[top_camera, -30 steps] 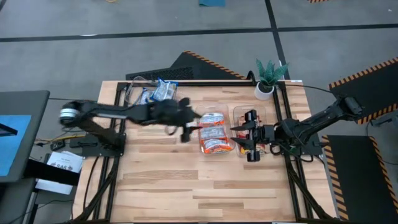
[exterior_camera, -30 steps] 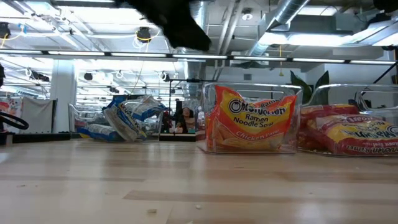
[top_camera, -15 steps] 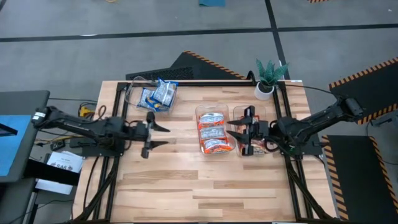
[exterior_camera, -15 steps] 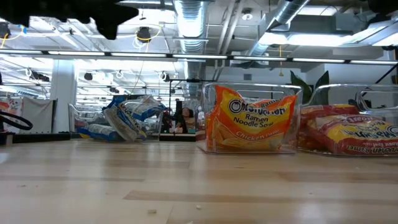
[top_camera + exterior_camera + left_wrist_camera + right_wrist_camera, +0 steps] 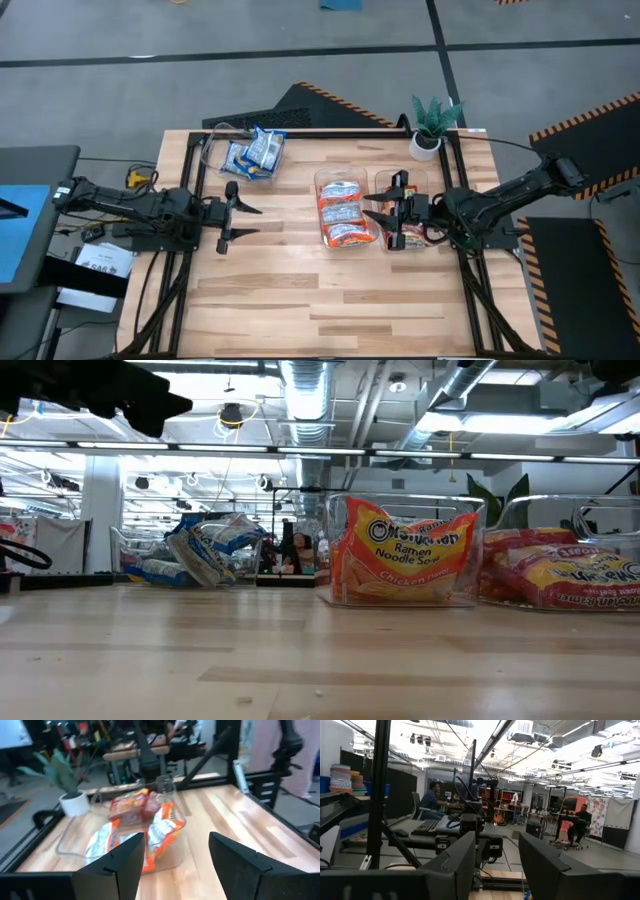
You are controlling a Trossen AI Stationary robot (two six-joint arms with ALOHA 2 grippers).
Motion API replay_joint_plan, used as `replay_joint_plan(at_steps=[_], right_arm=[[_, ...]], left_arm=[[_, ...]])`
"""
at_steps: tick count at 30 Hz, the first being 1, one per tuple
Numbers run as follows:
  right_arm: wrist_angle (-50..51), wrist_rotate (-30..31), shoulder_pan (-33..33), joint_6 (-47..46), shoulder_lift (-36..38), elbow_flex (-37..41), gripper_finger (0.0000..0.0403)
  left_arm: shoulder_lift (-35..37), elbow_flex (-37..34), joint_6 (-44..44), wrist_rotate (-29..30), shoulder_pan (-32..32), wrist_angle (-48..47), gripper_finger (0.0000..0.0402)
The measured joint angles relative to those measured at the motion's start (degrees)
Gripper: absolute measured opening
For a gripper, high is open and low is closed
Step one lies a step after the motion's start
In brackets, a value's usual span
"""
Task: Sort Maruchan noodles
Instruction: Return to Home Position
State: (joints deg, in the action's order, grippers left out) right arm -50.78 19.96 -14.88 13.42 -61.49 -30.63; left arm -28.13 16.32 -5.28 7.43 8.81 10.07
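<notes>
Wooden table (image 5: 300, 300): left claw (image 5: 250, 221), right claw (image 5: 372, 212) both apart, binned orange noodles (image 5: 343, 213) between, potted plant (image 5: 432, 125) beyond.

We are looking at a pale wooden plank worktop (image 5: 330, 290), which is sitting inside a black metal frame (image 5: 330, 131). Three clear plastic bins are resting directly on the planks. The corner bin (image 5: 210, 140) is sitting near the back left corner, holding blue-and-white packets (image 5: 255, 152). The other two are standing side by side around the middle, toward the right. The middle bin (image 5: 345, 173) is holding orange-and-white packets (image 5: 343, 210), and the right bin (image 5: 520, 510) is holding red-and-yellow packets (image 5: 560, 575). A small potted plant (image 5: 425, 147) in a white pot is standing at the back right corner, just behind the right bin.
</notes>
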Motion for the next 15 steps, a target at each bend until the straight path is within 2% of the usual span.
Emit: replay_joint_plan(at_steps=[3,8,11,15], right_arm=[[0.2,-0.1,0.0,0.0,0.0,0.0,0.0175],[0.4,-0.1,0.0,0.0,0.0,0.0,0.0175],[1.0,-0.1,0.0,0.0,0.0,0.0,0.0175],[2.4,-0.1,0.0,-0.5,0.0,0.0,0.0175]], left_arm=[[0.1,-3.5,-1.2,-2.5,-0.5,5.9,0.0213],[0.1,-12.9,-2.0,-0.3,-4.1,19.9,0.0213],[1.9,-15.0,0.1,-0.5,-7.5,21.7,0.0213],[4.8,-15.5,1.9,-6.7,-11.7,20.0,0.0213]])
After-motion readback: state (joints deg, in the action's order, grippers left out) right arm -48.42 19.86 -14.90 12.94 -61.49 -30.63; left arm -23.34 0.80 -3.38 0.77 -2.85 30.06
